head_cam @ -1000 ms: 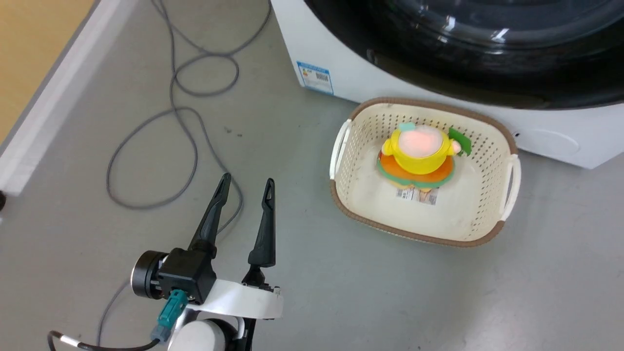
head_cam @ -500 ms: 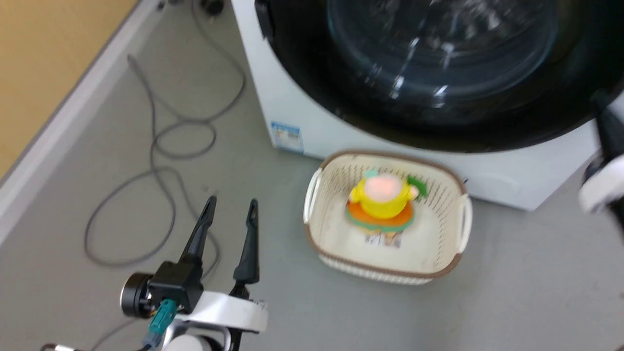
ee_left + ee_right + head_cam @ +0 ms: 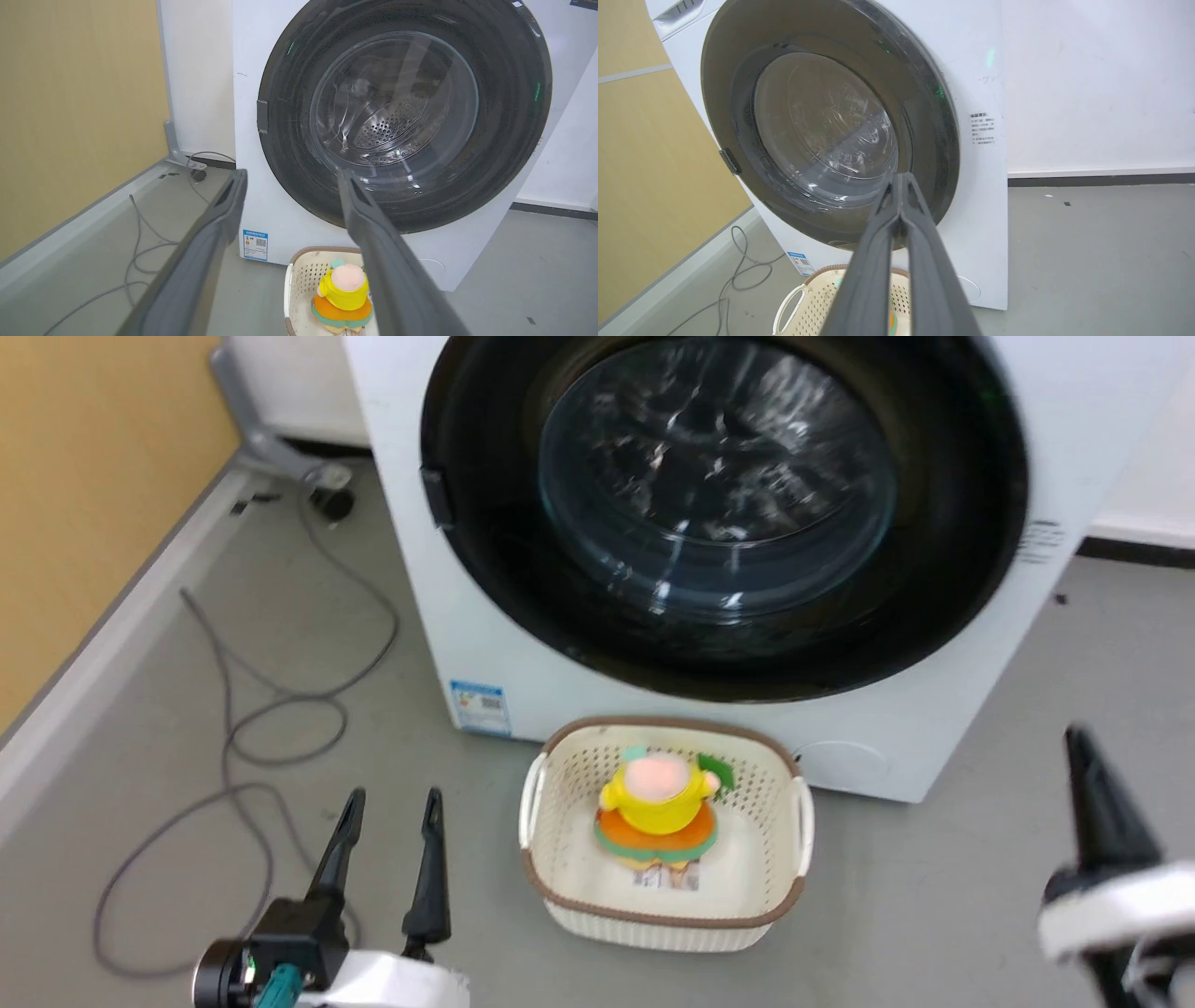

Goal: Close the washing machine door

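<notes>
Where the grey floor (image 3: 934,896) meets a yellow wall (image 3: 84,476), the washer (image 3: 411,569) stands white and boxy, the biggest thing in sight. Its door (image 3: 724,509) lies against the round front opening and looks flush with the white face in all three views, so the closing seems done, though whether the latch has caught cannot be told. By its look the door is stiff and fairly heavy, a thing that swings as one piece. Its broad black rim (image 3: 952,551) would take a push well. The bulging glass (image 3: 709,457) at the centre is smooth, likely slippery and better left alone. Should it need seating, a firm press on the rim's left edge, beside the small dark tab (image 3: 432,497), seems the best place.

Just in front of the washer sits a cream basket (image 3: 653,929) holding a yellow and orange toy (image 3: 661,798). Low at the left, well apart from the door, the left tool (image 3: 393,795) hangs with its fingers spread wide and nothing between them. At the right, the right tool (image 3: 1080,739) has its fingers pressed together, empty. A grey cable (image 3: 224,747) loops over the floor by the wall.
</notes>
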